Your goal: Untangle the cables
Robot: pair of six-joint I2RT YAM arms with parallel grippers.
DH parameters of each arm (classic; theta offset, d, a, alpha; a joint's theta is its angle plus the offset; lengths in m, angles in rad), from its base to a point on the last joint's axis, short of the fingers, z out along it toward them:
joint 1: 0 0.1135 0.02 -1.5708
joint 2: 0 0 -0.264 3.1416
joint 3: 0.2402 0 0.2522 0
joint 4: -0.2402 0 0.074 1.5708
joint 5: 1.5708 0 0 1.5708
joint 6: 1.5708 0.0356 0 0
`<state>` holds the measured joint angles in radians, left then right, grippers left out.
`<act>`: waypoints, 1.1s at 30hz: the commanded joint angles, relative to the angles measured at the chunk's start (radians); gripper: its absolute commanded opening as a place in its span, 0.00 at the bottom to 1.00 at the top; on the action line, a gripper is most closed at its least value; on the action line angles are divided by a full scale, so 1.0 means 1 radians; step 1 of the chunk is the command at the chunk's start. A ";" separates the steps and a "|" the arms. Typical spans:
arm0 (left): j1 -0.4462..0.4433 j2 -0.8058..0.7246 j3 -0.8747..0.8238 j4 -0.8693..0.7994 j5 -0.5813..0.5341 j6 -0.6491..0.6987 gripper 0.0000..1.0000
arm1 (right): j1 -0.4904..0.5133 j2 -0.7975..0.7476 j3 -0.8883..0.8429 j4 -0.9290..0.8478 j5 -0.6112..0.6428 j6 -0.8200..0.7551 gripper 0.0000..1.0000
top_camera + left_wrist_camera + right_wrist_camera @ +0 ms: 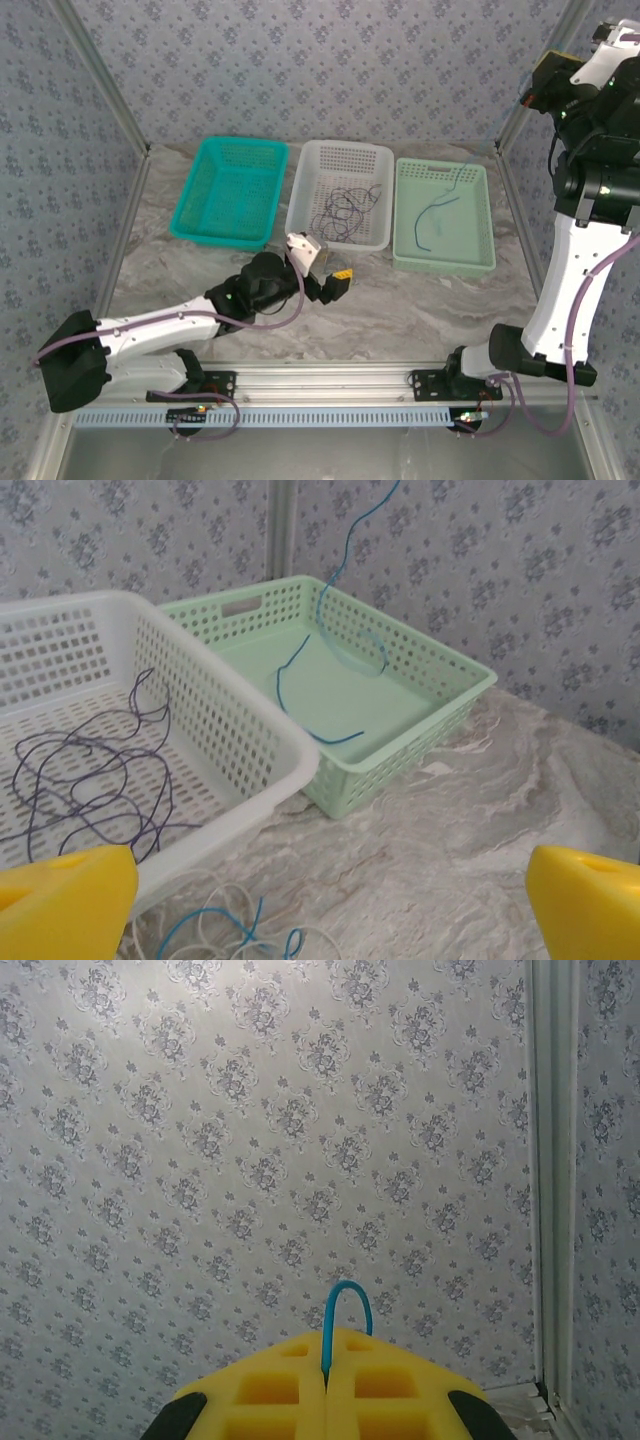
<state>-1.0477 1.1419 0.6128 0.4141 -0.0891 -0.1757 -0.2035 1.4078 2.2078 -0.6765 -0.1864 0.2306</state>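
White-and-black arms (150, 325), yellow fingers (70, 900)

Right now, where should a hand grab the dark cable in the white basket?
Its outlying loop toward the pale green basket, from straight above. The dark cable lies flat on the floor of the white basket, and the tall walls block a sideways approach; that loop sits apart, so the open left hand could probably pinch one strand.
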 commanded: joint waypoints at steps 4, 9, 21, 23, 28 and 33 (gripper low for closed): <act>-0.006 -0.051 -0.027 0.004 -0.041 -0.007 1.00 | -0.008 -0.001 -0.064 0.063 -0.016 -0.008 0.00; -0.005 -0.072 -0.047 -0.002 -0.059 -0.011 0.99 | -0.008 -0.001 -0.107 0.071 -0.038 0.004 0.00; -0.003 -0.097 -0.076 -0.012 -0.078 -0.019 0.99 | -0.009 -0.019 -0.314 0.095 -0.035 -0.007 0.00; -0.003 -0.100 -0.081 -0.011 -0.081 -0.022 1.00 | -0.007 -0.019 -0.364 0.080 -0.036 -0.007 0.00; -0.003 -0.112 -0.093 -0.017 -0.095 -0.031 0.99 | -0.005 -0.020 -0.522 0.054 -0.054 -0.005 0.01; -0.003 -0.127 -0.109 -0.027 -0.111 -0.045 0.99 | 0.023 -0.030 -0.676 0.066 -0.039 -0.003 0.05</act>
<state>-1.0477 1.0386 0.5125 0.3862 -0.1772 -0.2028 -0.1951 1.4002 1.5791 -0.6109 -0.2237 0.2306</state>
